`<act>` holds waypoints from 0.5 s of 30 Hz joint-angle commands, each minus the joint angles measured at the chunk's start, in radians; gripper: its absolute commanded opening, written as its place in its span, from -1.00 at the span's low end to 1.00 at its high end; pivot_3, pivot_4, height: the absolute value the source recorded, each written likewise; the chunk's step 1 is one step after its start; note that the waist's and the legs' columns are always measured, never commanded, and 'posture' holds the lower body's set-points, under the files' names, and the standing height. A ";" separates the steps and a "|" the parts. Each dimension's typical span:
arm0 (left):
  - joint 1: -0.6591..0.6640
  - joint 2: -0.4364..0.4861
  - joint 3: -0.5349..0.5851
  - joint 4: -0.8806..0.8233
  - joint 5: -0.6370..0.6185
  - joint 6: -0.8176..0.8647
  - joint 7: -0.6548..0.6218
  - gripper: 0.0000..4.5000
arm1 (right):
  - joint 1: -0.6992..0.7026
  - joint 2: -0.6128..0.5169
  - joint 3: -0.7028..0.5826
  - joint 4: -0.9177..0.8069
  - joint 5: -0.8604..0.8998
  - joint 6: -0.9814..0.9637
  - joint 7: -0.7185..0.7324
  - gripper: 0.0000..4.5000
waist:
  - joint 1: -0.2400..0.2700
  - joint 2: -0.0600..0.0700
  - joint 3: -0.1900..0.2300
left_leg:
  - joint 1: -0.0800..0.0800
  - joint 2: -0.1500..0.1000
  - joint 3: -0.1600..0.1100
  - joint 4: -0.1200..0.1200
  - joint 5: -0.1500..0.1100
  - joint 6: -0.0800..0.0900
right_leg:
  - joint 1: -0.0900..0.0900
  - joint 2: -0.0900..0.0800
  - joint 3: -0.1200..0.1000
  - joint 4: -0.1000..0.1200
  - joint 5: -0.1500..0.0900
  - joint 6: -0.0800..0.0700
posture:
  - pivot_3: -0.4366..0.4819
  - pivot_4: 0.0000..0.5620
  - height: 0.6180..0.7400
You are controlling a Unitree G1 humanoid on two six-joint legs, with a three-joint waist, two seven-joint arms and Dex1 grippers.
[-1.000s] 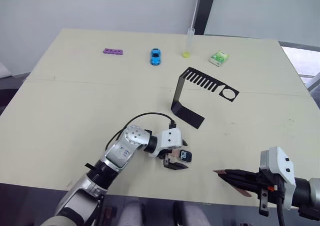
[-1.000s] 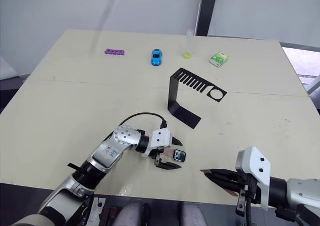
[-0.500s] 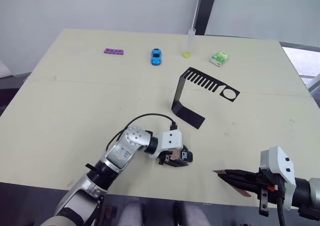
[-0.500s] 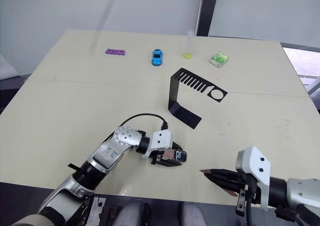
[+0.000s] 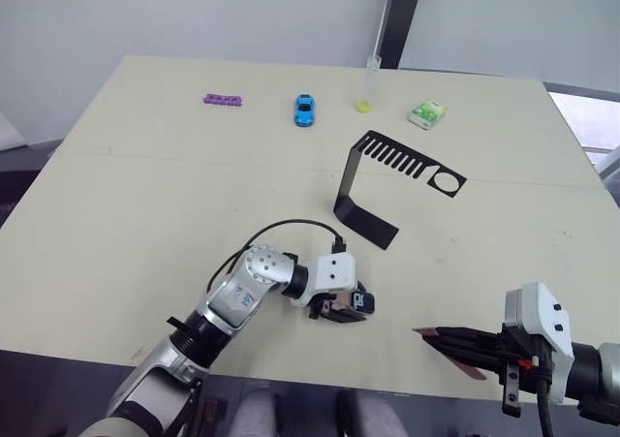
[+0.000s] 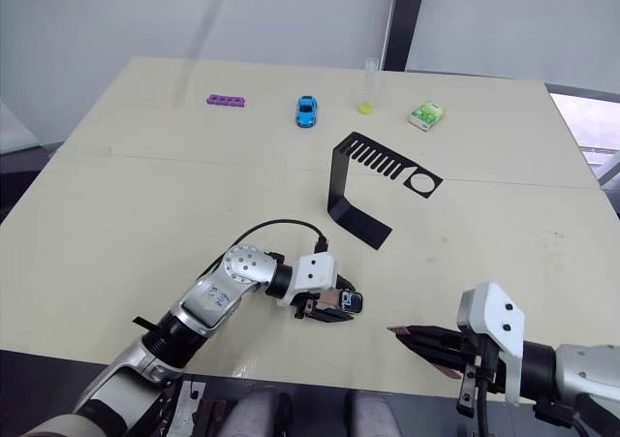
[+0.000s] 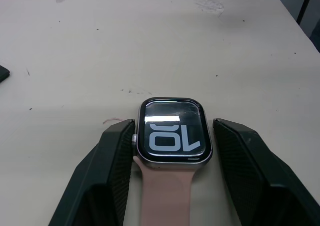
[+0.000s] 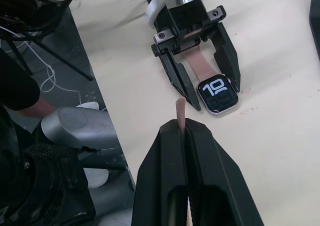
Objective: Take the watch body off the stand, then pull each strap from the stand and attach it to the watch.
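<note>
The watch body (image 7: pixel 174 131), black with light digits on its screen, lies on the table near the front edge. One pale pink strap (image 7: pixel 167 196) is attached to it and runs back between my left fingers. My left gripper (image 5: pixel 360 306) is shut on the watch body, one finger against each side. To the right, above the table's front edge, my right gripper (image 8: pixel 184 128) is shut on the other pink strap (image 8: pixel 180 109), whose tip sticks out past the fingertips toward the watch. The black stand (image 5: pixel 368 224) stands at mid-table, and nothing hangs on its slotted arm.
Along the far side sit a purple block strip (image 5: pixel 223 99), a blue toy car (image 5: pixel 304 109), an upright tube (image 5: pixel 368 83) with yellow liquid, and a green-white box (image 5: pixel 425 114). The table's front edge (image 5: pixel 387 384) runs just in front of the watch.
My left gripper's fingers have closed in from a wide spread onto the sides of the watch body. The right gripper and its strap have stayed put.
</note>
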State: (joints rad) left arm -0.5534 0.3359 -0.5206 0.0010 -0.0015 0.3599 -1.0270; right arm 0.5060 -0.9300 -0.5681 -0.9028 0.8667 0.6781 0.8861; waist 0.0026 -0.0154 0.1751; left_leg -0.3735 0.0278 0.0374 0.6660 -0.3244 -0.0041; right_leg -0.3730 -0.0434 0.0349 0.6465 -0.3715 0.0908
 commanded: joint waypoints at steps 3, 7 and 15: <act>0.003 -0.010 -0.017 0.017 0.023 0.011 0.022 -0.04 | -0.003 0.009 -0.007 -0.010 0.006 -0.005 -0.006 -1.00 | 0.001 0.000 0.000 | 0.000 0.000 0.000 0.000 0.000 0.000 | 0.000 0.000 0.000 0.001 0.000 0.000 | -0.05 -0.47 1.00; -0.025 -0.026 0.001 0.052 0.006 0.023 0.016 -0.29 | -0.004 0.013 -0.008 -0.016 -0.020 -0.018 -0.012 -1.00 | 0.005 0.000 0.000 | 0.000 0.000 0.000 0.000 0.000 0.000 | 0.000 0.000 0.000 0.001 0.000 0.000 | -0.05 -0.47 1.00; -0.182 -0.031 0.115 0.156 -0.207 0.367 -0.140 -0.29 | -0.036 0.006 0.026 -0.051 -0.176 -0.102 -0.022 -1.00 | 0.001 0.000 0.000 | 0.000 0.000 0.001 0.001 0.000 -0.001 | -0.001 0.001 0.001 0.002 0.000 0.000 | -0.05 -0.47 1.00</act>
State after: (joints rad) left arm -0.7013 0.3018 -0.4487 0.1403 -0.1403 0.6453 -1.1221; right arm 0.4780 -0.9261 -0.5450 -0.9145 0.7318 0.6139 0.8795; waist 0.0036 -0.0155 0.1749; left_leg -0.3737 0.0276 0.0380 0.6671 -0.3239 -0.0049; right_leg -0.3743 -0.0420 0.0354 0.6500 -0.3714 0.0910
